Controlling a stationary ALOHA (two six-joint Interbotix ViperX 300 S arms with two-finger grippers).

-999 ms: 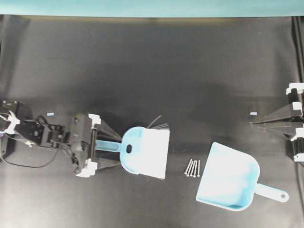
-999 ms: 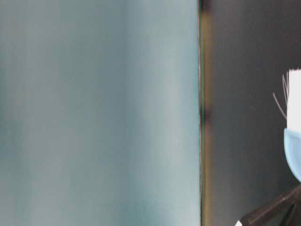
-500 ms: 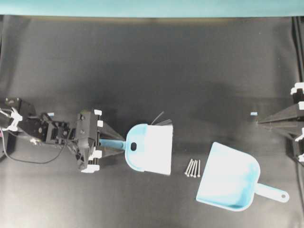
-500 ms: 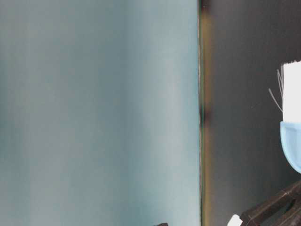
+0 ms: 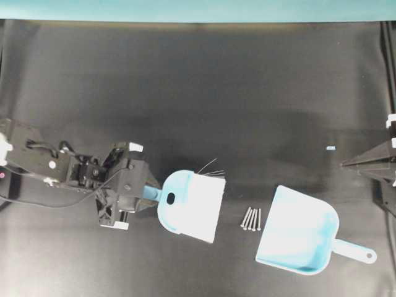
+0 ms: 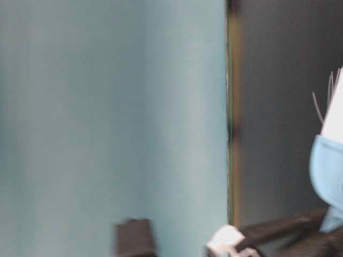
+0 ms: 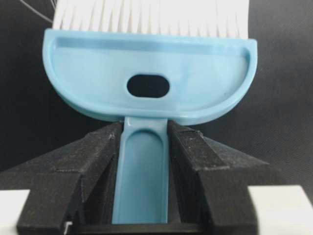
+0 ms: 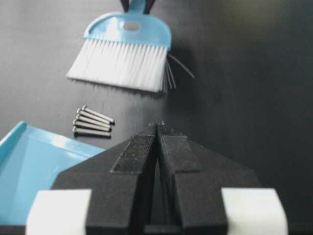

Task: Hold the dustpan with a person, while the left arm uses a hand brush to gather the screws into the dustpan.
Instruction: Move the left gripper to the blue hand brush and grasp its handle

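Observation:
My left gripper (image 5: 147, 193) is shut on the thin handle of the light blue hand brush (image 5: 189, 203), whose white bristles point right, toward several silver screws (image 5: 251, 218) lying side by side on the black table. In the left wrist view both jaws press the brush handle (image 7: 143, 171). The light blue dustpan (image 5: 299, 234) lies just right of the screws, mouth toward them, handle to the lower right. My right gripper (image 5: 344, 164) is shut and empty at the far right, above the dustpan. The right wrist view shows the brush (image 8: 123, 51), the screws (image 8: 93, 121) and the dustpan (image 8: 34, 169). No person's hand is in view.
A small pale blue tag (image 5: 330, 148) lies on the table left of my right gripper. A teal wall (image 5: 198, 9) runs along the table's far edge. The table-level view is mostly that wall (image 6: 112, 123), with the brush (image 6: 328, 171) at its right edge.
My left arm has moved up and turned, so the brush now tilts with its bristles toward the lower right. My right gripper has drawn back toward the right edge.

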